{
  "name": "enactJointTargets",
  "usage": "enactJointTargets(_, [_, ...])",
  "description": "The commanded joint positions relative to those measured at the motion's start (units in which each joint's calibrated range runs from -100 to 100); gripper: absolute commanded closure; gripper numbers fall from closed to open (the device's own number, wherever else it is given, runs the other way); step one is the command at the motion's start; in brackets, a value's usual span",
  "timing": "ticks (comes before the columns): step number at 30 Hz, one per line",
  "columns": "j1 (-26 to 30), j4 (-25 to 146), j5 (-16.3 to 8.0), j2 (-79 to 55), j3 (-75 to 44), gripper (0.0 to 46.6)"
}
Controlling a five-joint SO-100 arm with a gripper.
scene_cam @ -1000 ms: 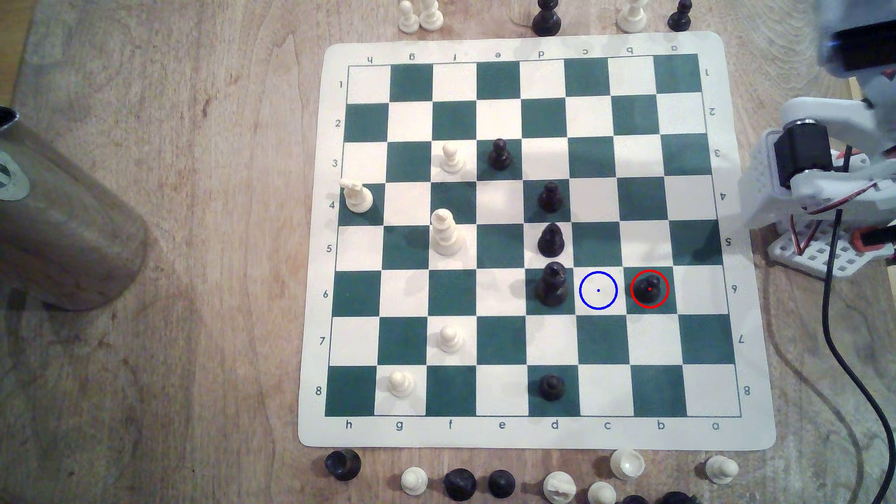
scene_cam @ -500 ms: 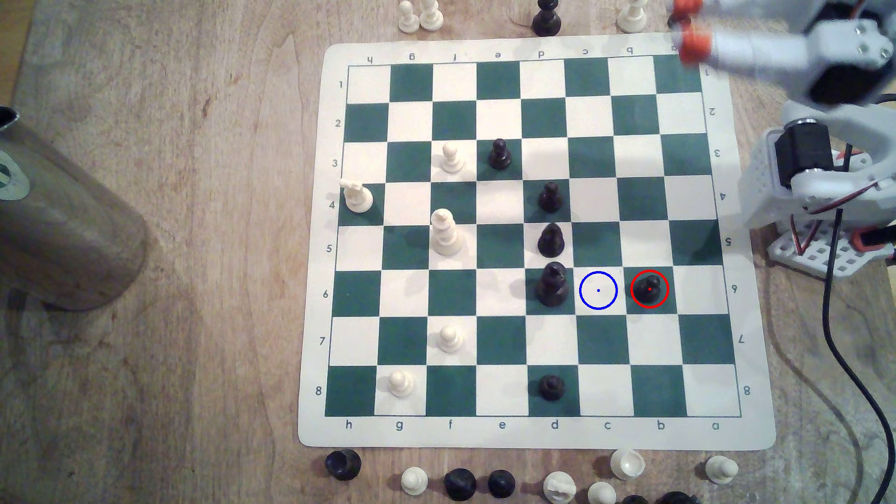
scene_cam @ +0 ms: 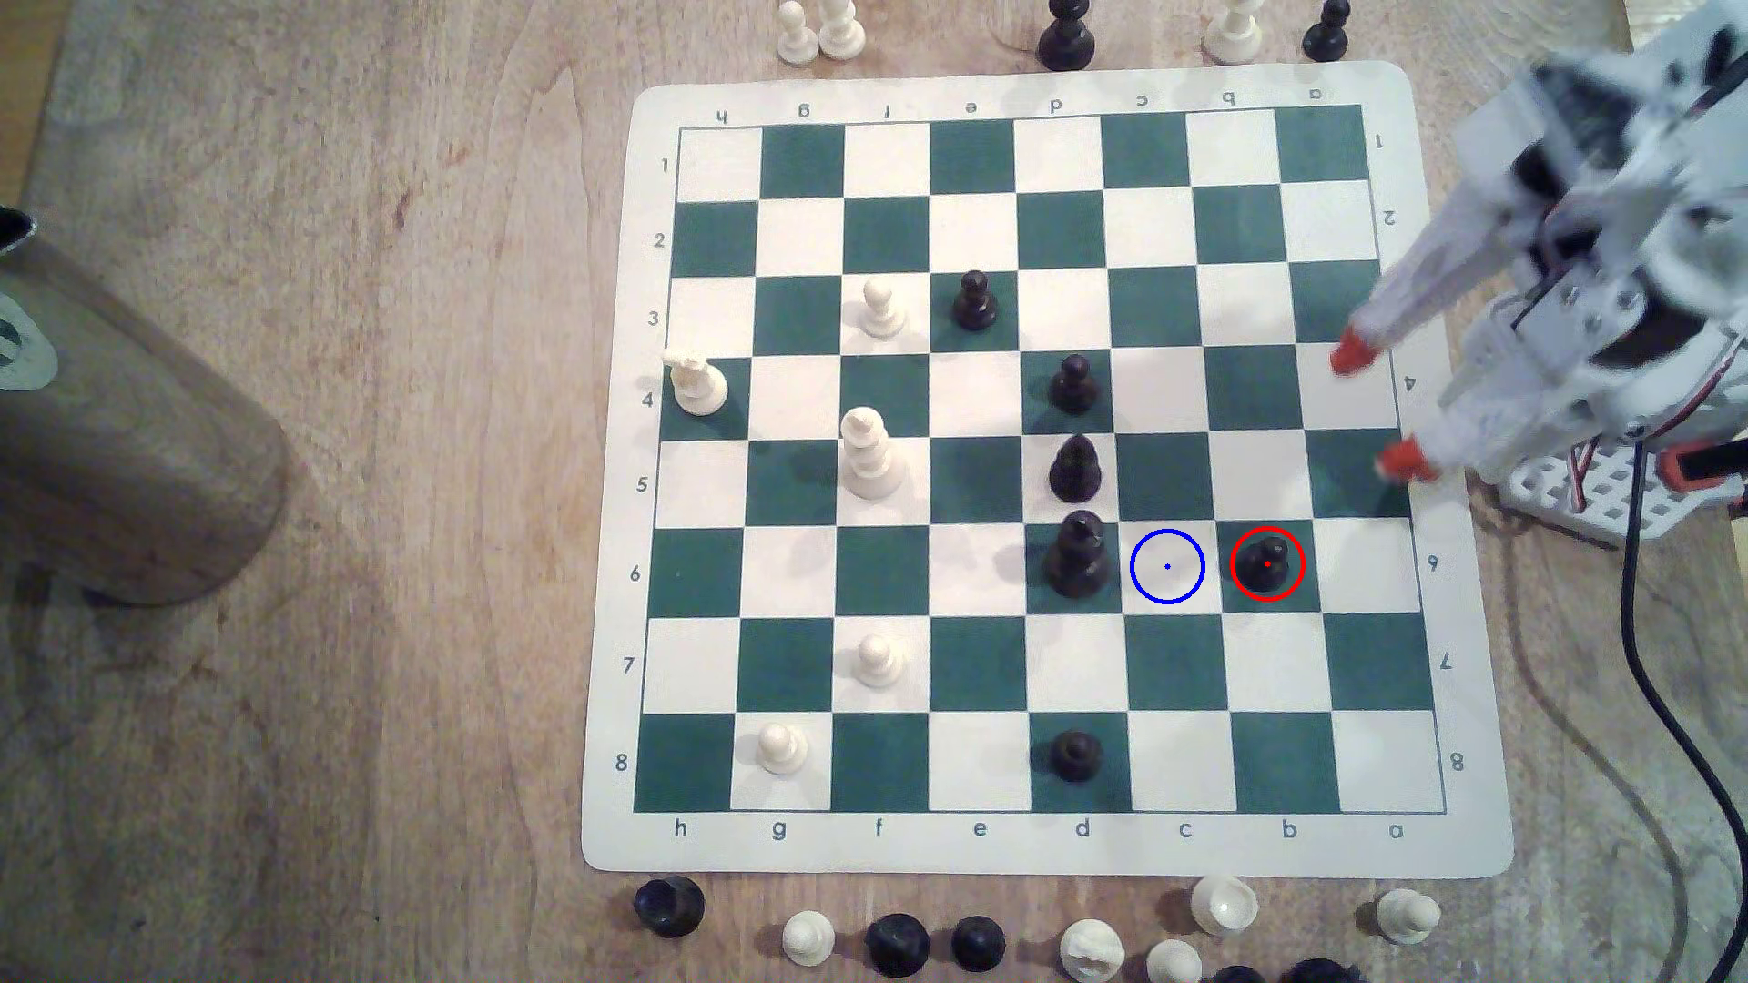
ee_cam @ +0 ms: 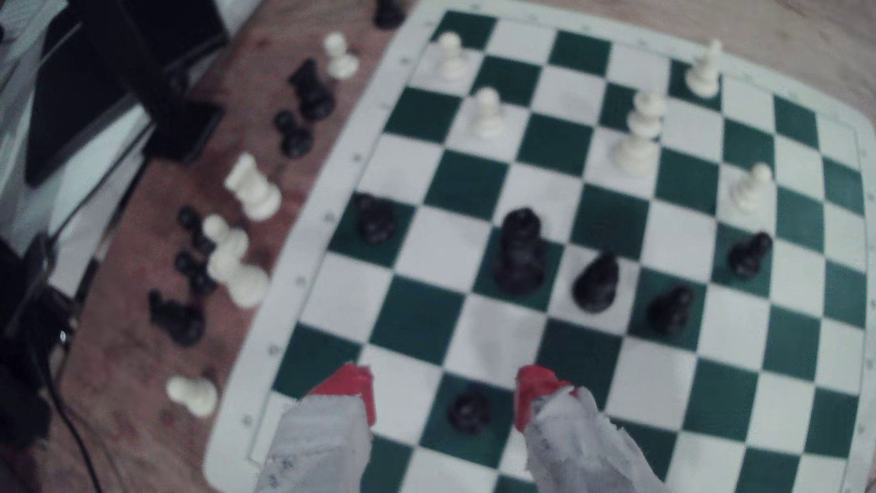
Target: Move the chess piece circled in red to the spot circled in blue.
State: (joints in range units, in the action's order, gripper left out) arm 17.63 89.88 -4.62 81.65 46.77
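The small black pawn (scene_cam: 1267, 560) stands inside the red ring on a dark green square, near the exterior view's right edge of the board. Just left of it, the blue ring with its centre dot (scene_cam: 1167, 566) marks an empty cream square. My gripper (scene_cam: 1376, 408) hangs open above the board's right edge, up and to the right of the pawn, orange fingertips spread apart and holding nothing. In the wrist view the pawn (ee_cam: 470, 410) sits in line with the gap of the gripper (ee_cam: 443, 391), still some way below it.
A tall tiered black piece (scene_cam: 1076, 556) stands just left of the blue ring, with more black pieces (scene_cam: 1075, 470) above it in the same column. White pieces (scene_cam: 868, 456) stand on the board's left half. Captured pieces (scene_cam: 897, 943) line the board's near and far sides. A metal container stands far left.
The arm has swung from the board's top right corner down along its right edge, toward the pawn. Its fingers now stand spread wide. No piece has moved.
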Motion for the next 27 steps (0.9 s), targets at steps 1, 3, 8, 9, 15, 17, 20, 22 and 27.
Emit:
enactJointTargets(1, [1.03,-4.38,-2.10,-4.06,3.28,31.4])
enactJointTargets(3, [1.66,-5.77,-3.37,-5.93,4.64,31.9])
enactJointTargets(8, [1.97,-9.95,-6.89,-10.94,7.27,34.1])
enactJointTargets(9, [1.97,-10.11,-7.08,-11.87,7.27,34.2])
enactJointTargets(15, [3.22,-12.16,-8.74,-20.11,6.81,32.8])
enactJointTargets(17, [4.08,-13.22,-8.69,-20.53,7.72,32.7])
enactJointTargets(20, [6.19,-14.86,-7.62,-18.49,11.44,30.8])
enactJointTargets(22, [6.74,-15.19,-6.79,-17.47,13.34,29.8])
enactJointTargets(27, [7.52,-16.42,-5.13,-13.91,17.96,28.0])
